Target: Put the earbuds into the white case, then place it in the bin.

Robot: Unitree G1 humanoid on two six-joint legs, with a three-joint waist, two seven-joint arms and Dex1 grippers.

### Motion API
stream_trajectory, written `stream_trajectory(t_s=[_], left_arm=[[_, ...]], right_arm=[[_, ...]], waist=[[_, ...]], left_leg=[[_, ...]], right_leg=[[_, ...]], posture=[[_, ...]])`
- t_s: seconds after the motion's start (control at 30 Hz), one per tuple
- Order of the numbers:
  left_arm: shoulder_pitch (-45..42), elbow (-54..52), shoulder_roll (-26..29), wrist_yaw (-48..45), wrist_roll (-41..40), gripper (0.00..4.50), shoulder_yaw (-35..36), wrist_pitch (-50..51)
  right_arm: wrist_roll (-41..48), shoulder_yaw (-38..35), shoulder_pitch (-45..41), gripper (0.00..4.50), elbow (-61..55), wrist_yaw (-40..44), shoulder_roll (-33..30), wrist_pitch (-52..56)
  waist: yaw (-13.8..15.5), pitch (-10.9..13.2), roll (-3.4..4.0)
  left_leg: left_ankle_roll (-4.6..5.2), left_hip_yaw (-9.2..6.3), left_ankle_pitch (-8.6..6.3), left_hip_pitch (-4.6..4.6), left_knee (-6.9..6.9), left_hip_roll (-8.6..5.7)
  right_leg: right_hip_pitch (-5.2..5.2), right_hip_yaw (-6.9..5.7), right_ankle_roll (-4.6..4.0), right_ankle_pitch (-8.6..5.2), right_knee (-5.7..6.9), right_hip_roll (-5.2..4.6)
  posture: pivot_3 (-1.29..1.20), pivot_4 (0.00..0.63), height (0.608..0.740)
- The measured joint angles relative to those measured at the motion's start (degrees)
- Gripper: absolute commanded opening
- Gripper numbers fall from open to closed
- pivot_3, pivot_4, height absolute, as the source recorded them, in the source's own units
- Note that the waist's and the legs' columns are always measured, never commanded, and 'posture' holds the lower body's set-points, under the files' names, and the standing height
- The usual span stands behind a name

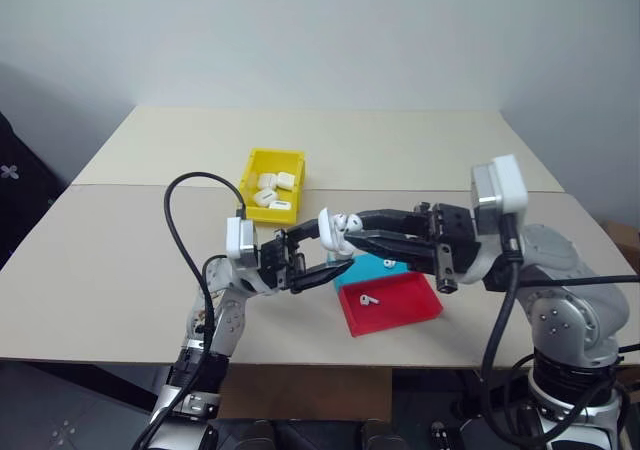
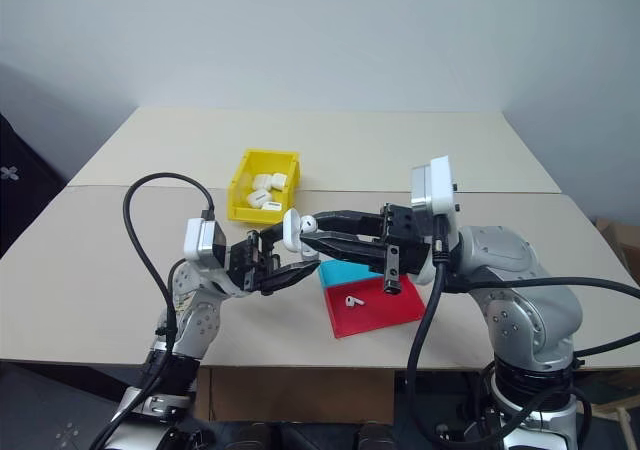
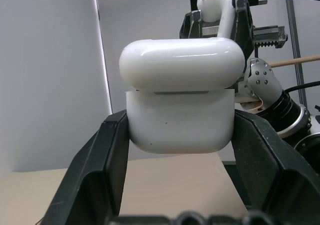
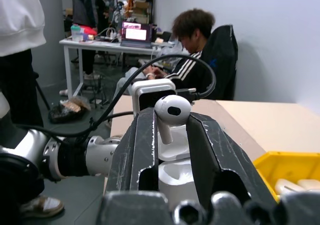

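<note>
— While the left gripper (image 1: pixel 318 260) pinches the white case (image 1: pixel 327 228) above the table, lid up, the right gripper (image 1: pixel 345 232) nips one of the earbuds (image 1: pixel 343 222) just over it.

— Tight fit! A skewed stem could catch the rim and slip out.

— Another earbud (image 1: pixel 368 298) lies in the red tray (image 1: pixel 400 310); the bin (image 1: pixel 255 166) sits well behind.
</note>
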Motion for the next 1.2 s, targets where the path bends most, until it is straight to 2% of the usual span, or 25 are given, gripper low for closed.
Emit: stream_trajectory(t_s=[0.23, 0.8, 1.13, 1.2], left_arm=[[0.00, 0.36, -0.11, -0.98, 0.08, 2.76, 0.29, -0.24], [0.04, 0.76, -1.10, -2.22, 1.25, 2.76, 0.54, -0.98], [0.04, 1.52, -1.40, -2.24, 1.64, 2.76, 0.74, -1.61], [0.04, 1.53, -1.36, -2.23, 1.79, 2.76, 0.79, -1.61]], right_arm=[[-0.08, 3.42, 1.91, 0.98, 0.19, -1.13, -1.91, -2.64], [-1.12, 5.64, 3.12, 0.98, 1.55, -1.25, -5.95, -6.72], [-2.30, 6.31, 3.89, 0.98, 2.02, -1.27, -6.28, -8.82], [-2.71, 6.49, 3.99, 1.44, 2.21, -1.22, -6.27, -9.42]], waist=[[0.09, 0.00, 0.00], [0.17, 0.01, -0.01], [0.18, 0.01, -0.01], [0.17, 0.01, -0.01]], left_leg=[[0.00, 0.00, 0.00, -0.02, 0.00, 0.00], [0.00, 0.00, 0.00, -0.02, 0.00, 0.00], [0.00, 0.00, 0.00, -0.02, 0.00, 0.00], [0.00, 0.00, 0.00, -0.02, 0.00, 0.00]], right_leg=[[-0.02, 0.00, 0.00, -0.01, -0.03, 0.00], [-0.01, 0.00, 0.04, -0.03, -0.04, 0.00], [-0.01, 0.00, 0.04, -0.03, -0.05, 0.00], [-0.01, 0.00, 0.04, -0.03, -0.04, 0.00]], posture=[[0.00, 0.150, 0.740], [0.00, 0.150, 0.740], [0.00, 0.150, 0.740], [0.00, 0.150, 0.740]])
